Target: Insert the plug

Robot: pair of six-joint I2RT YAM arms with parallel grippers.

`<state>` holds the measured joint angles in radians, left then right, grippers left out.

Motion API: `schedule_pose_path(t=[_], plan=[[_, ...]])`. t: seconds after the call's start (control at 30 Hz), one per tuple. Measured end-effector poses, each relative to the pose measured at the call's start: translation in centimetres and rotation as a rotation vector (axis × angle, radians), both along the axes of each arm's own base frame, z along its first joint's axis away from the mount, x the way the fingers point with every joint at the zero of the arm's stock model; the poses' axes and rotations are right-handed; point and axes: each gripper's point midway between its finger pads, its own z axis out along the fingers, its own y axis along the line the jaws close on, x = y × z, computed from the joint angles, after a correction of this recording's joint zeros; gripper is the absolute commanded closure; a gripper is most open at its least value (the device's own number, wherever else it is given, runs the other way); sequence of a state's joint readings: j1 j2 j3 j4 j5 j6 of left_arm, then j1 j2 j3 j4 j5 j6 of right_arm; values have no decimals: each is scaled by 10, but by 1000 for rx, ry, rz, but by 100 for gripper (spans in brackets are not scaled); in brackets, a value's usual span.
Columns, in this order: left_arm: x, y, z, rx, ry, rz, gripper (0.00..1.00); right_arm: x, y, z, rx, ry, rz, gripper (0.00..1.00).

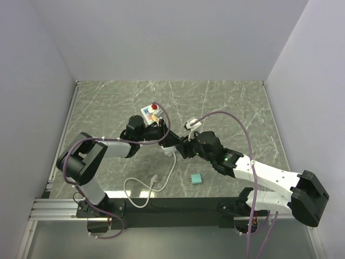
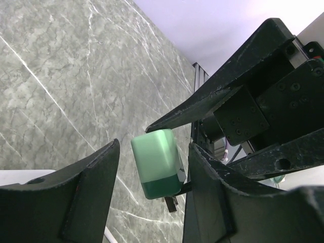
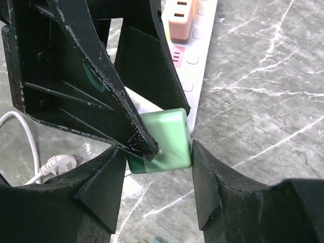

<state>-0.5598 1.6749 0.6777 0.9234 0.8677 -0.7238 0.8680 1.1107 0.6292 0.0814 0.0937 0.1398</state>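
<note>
The green plug [image 2: 157, 162] hangs in the air between both grippers, metal prongs pointing down. My right gripper [image 3: 158, 149] is shut on the plug [image 3: 172, 136], with a pad on each side. My left gripper [image 2: 154, 147] is open around the same plug, with a gap on each side. In the top view the grippers meet mid-table, left [image 1: 173, 140] and right [image 1: 184, 144], and hide the plug. The white power strip [image 1: 151, 113] lies just beyond them and shows behind the plug in the right wrist view [image 3: 200, 61].
An orange-and-cream adapter [image 3: 179, 17] sits in the strip, and a red switch [image 1: 154, 106] is at its far end. The strip's white cable [image 1: 161, 181] loops toward the near edge. A small teal block [image 1: 197, 178] lies near the right arm.
</note>
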Motion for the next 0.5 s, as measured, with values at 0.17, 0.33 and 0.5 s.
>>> schedule_pose_path(t=[0.17, 0.33, 0.5], plan=[[0, 0, 0, 0, 0, 0, 40, 1, -1, 0, -5, -6, -13, 83], [-2, -1, 0, 0, 0, -9, 55, 3, -3, -1, -14, -9, -27, 83], [-3, -3, 0, -1, -2, -9, 78, 4, -5, -2, -18, -11, -43, 82]])
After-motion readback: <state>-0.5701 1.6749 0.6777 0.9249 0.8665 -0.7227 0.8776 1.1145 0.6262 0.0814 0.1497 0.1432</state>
